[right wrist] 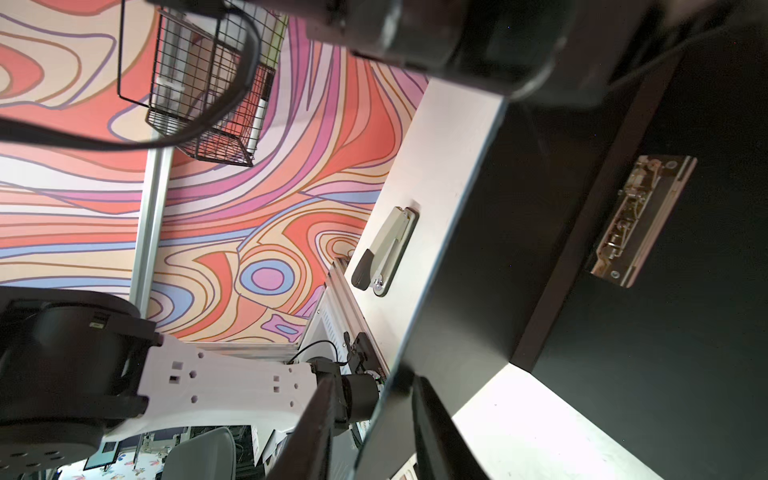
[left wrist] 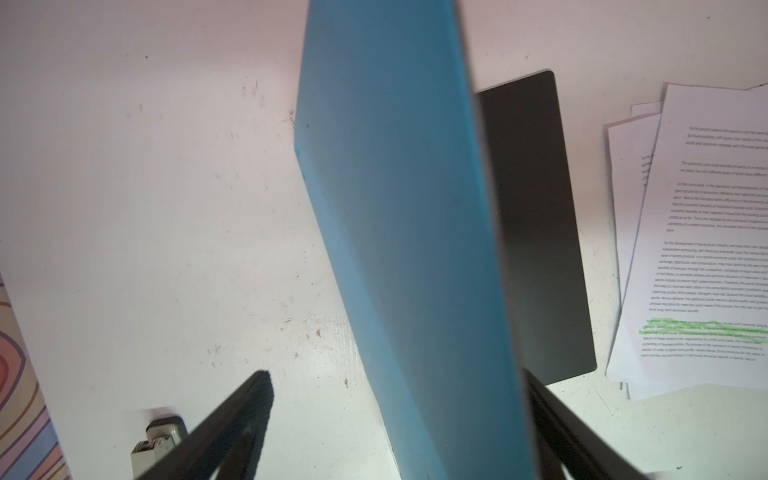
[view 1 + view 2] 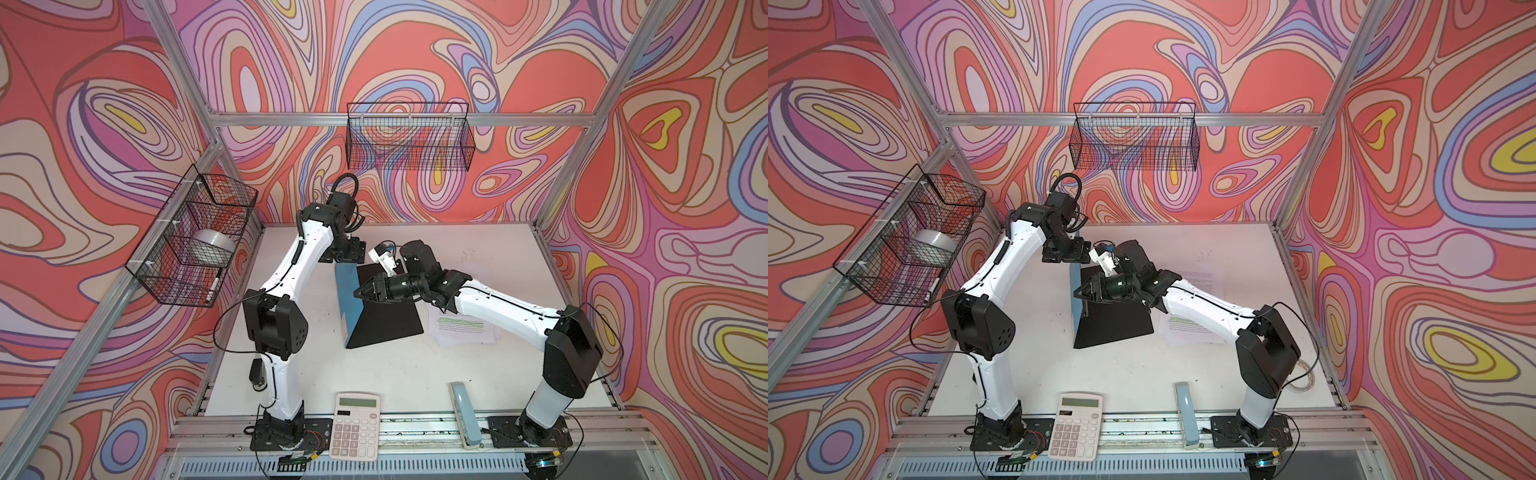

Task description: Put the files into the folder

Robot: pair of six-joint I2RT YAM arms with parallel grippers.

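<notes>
- The files (image 3: 461, 328), a thin loose stack of white printed sheets, lie on the white desk (image 3: 415, 374) just beside the folder, under my right arm. The sheets are fanned, so I judge that a careless pick could leave some behind or scatter them.
- The flat bright-blue folder (image 3: 382, 328) is open: its black half lies on the desk and its cover stands nearly upright.
- My right claw (image 3: 360, 293) is partly open, with a finger on either side of the cover's edge. I cannot tell whether it pinches the cover.
- My left claw (image 2: 395, 376) is wide open astride the cover's top edge and holds nothing, so it only fences the cover. If neither claw holds, the cover may drop shut before the files go in.
- The shiny metal spine clip (image 1: 640, 220) could snag sheets that slide in.
- The white calculator (image 3: 354, 426) at the front edge has keys too small to read.
- The files carry dense black text with green-highlighted lines, all of it illegible.
- The folder's blue face shows no logo or label from here.
</notes>
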